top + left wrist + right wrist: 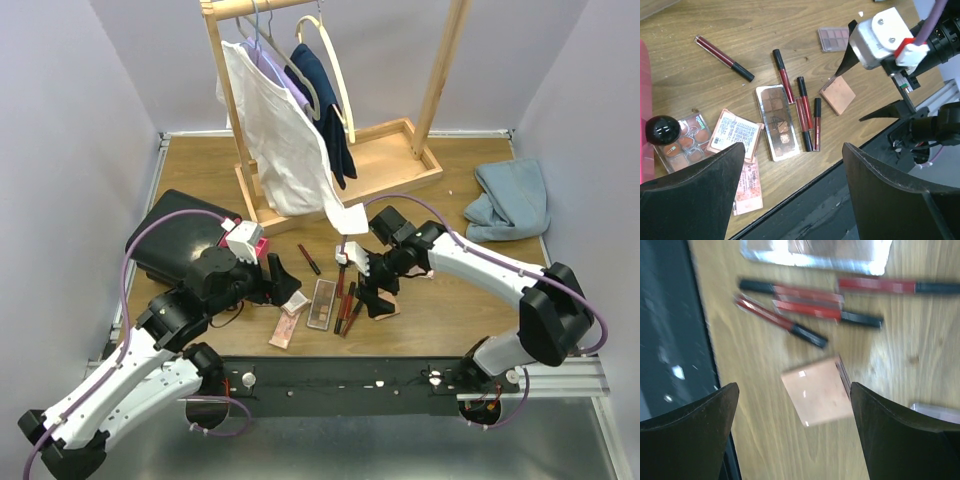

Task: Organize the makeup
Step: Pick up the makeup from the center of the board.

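Hanging from a wooden rack point(432, 90) at the back of the table point(200, 185), a white shirt point(285, 150) and a navy garment point(330, 115) crowd the middle. The shirt's hem drops to just beside the right arm's wrist. A blue cloth point(510, 200) lies crumpled well off to the right. On the left sits a black case point(170, 245); its pink drawer point(260, 247) is partly covered by the left wrist, and what is inside cannot be seen. The makeup point(322, 303) is all out on the table near its front edge, between the two arms. A long palette point(778, 122) lies with four dark-red tubes point(807, 120) close along its side. One lone tube point(724, 58) is farther back, and a peach compact point(837, 95) sits just past the tubes. A palette of round pans point(682, 142), a labelled compact point(735, 135) and a flat pink pack point(747, 187) overlap by the drawer. The left pincer point(794, 165) hovers wide and holds nothing. The right pincer point(794, 390) is also spread wide, poised over the peach compact, which lies under the gap between its fingers. Whether a fingertip touches it cannot be told.
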Action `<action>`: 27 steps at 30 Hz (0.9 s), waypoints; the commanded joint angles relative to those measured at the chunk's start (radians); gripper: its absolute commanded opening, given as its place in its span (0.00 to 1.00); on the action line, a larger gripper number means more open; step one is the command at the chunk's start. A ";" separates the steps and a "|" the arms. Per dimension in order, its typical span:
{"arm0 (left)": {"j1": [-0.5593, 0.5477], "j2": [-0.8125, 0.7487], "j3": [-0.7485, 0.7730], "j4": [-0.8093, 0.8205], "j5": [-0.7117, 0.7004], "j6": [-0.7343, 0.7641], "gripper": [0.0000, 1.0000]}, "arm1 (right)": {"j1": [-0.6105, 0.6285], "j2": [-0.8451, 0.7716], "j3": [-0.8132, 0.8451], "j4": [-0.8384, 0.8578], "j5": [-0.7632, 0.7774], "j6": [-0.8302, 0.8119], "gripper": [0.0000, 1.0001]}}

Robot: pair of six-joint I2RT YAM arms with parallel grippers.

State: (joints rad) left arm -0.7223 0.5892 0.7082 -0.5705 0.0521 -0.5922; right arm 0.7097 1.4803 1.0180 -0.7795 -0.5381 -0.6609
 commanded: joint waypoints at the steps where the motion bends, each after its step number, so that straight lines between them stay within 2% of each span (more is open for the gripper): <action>1: -0.043 0.029 0.022 0.029 -0.095 -0.003 0.88 | 0.000 0.044 0.016 -0.118 0.270 -0.023 1.00; 8: -0.098 0.086 0.028 0.067 -0.152 -0.014 0.88 | -0.042 0.025 0.014 -0.152 0.432 0.009 1.00; 18: -0.177 0.239 0.027 0.164 -0.258 -0.060 0.87 | -0.281 -0.167 -0.081 -0.080 0.423 0.015 1.00; 21: -0.183 0.277 0.033 0.196 -0.284 -0.063 0.85 | -0.320 -0.196 -0.108 -0.050 0.411 0.036 1.00; 23: -0.184 0.299 0.036 0.216 -0.311 -0.070 0.80 | -0.331 -0.221 -0.113 -0.035 0.388 0.066 1.00; 27: -0.186 0.360 0.040 0.251 -0.374 -0.098 0.78 | -0.343 -0.274 -0.108 0.076 0.343 0.150 1.00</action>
State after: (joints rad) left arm -0.9012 0.8989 0.7124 -0.3962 -0.2108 -0.6525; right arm 0.3782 1.2694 0.9211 -0.8413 -0.1432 -0.6079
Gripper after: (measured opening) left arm 0.783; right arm 0.998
